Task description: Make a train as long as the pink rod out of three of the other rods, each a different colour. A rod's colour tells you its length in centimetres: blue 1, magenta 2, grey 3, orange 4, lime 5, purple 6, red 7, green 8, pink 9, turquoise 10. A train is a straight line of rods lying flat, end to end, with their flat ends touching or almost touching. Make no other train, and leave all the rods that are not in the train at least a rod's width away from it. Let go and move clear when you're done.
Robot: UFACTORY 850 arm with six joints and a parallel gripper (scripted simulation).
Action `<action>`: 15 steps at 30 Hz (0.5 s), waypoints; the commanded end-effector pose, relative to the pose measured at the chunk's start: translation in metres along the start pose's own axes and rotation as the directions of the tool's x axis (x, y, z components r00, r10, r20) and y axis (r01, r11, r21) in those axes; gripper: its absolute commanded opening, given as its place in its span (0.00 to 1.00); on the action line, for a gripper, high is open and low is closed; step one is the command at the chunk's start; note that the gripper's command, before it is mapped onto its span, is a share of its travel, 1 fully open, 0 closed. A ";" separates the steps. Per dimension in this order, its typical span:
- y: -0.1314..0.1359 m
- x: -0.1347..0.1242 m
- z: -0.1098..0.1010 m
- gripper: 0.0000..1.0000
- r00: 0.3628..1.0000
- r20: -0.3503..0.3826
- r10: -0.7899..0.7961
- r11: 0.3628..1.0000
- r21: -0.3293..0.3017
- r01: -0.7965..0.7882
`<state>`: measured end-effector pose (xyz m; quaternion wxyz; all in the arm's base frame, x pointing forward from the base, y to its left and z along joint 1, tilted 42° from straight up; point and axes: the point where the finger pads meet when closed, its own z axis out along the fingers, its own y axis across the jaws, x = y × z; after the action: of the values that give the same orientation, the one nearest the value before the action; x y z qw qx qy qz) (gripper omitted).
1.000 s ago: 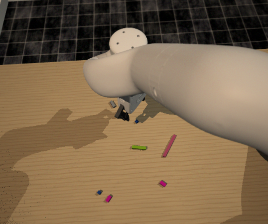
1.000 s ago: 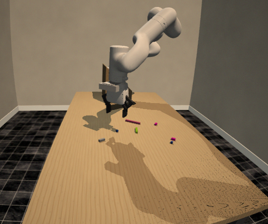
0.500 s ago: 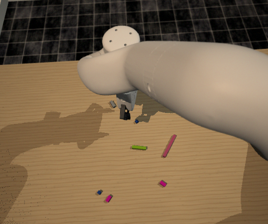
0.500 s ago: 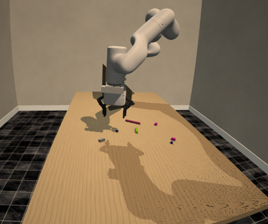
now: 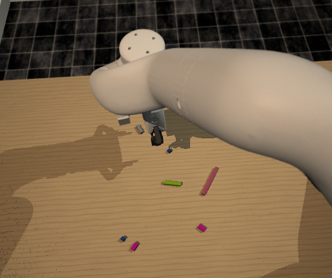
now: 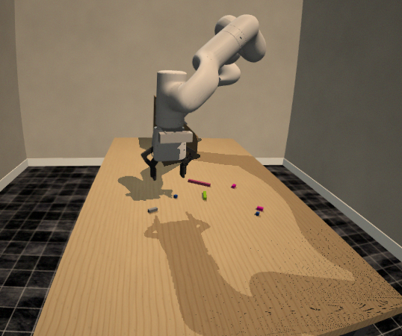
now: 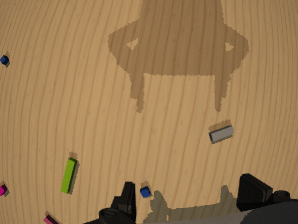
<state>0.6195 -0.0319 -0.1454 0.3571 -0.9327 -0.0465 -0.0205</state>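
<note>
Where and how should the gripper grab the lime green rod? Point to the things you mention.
Best gripped at mid-length, coming from straight above: the lime green rod (image 5: 172,183) (image 6: 205,195) (image 7: 69,176) lies flat, long and narrow, with nothing against it. The open black gripper (image 6: 168,176) (image 7: 189,196) would probably do well with one finger along each long side, leaving both ends free for joining.

A jointed white robot arm (image 5: 246,89) (image 6: 216,48) is reaching over a long wood-grain counter (image 5: 73,216) (image 6: 126,261) (image 7: 170,140), suggesting a robotics lab or test room. Small coloured rods are lying scattered on the counter, like pieces for a handling trial. Plain beige and grey walls are enclosing the space, pale skirting (image 6: 66,161) is running along their foot, and dark square tiles (image 5: 58,34) (image 6: 10,209) are covering the floor. Nothing visible is pointing clearly to a home, kitchen, shop or office.
</note>
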 end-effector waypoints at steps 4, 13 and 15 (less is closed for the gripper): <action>0.008 0.007 0.001 1.00 0.967 -0.013 -0.253 0.967 0.001 0.253; 0.016 0.013 0.003 1.00 0.876 -0.012 -0.483 0.876 -0.002 0.483; 0.018 0.015 0.003 1.00 0.845 -0.012 -0.534 0.845 -0.003 0.534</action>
<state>0.6314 -0.0388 -0.1561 0.3448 -0.9018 -0.2423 -0.0957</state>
